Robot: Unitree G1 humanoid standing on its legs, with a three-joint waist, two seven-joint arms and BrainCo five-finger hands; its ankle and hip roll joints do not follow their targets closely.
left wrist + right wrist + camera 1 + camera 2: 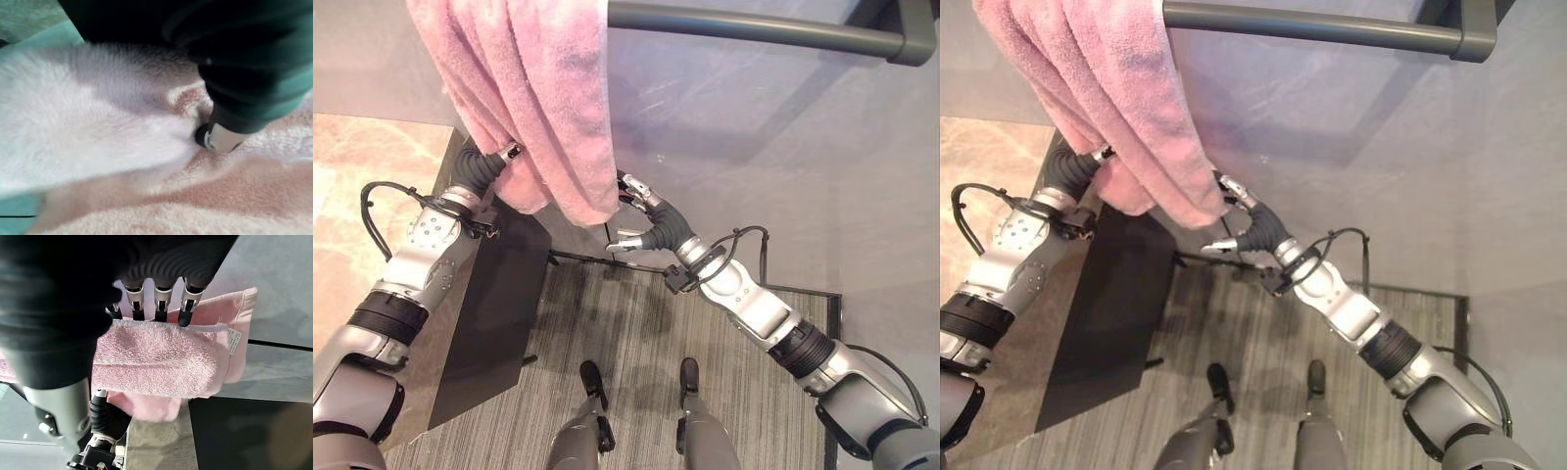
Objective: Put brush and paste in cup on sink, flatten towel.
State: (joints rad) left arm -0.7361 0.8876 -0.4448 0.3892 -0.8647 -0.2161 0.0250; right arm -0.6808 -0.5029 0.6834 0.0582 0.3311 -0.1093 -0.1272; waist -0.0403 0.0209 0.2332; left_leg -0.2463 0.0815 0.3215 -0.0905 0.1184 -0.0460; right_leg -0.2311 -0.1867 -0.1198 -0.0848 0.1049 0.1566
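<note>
the pink towel (533,88) is hanging bunched in thick folds over the left end of the dark grey rail (764,27), and most of the rail to the right of it is lying bare against the grey wall (754,166). both arms are reaching up to the towel's lower edge. the left robot hand (504,154) is pushing into the folds from the left side, its fingers buried in the cloth, so i cannot tell whether they are curled or straight. the right robot hand (1239,220) is sitting at the bottom right corner of the towel; in its wrist view its fingers (157,303) are lying over the hemmed edge in a row with the thumb below, apart from them, but whether it is actually pinching the cloth i cannot tell. below the towel, the marbled table (362,186) with its dark side panel (499,304) is standing at the left, beside open striped floor (636,323).
</note>
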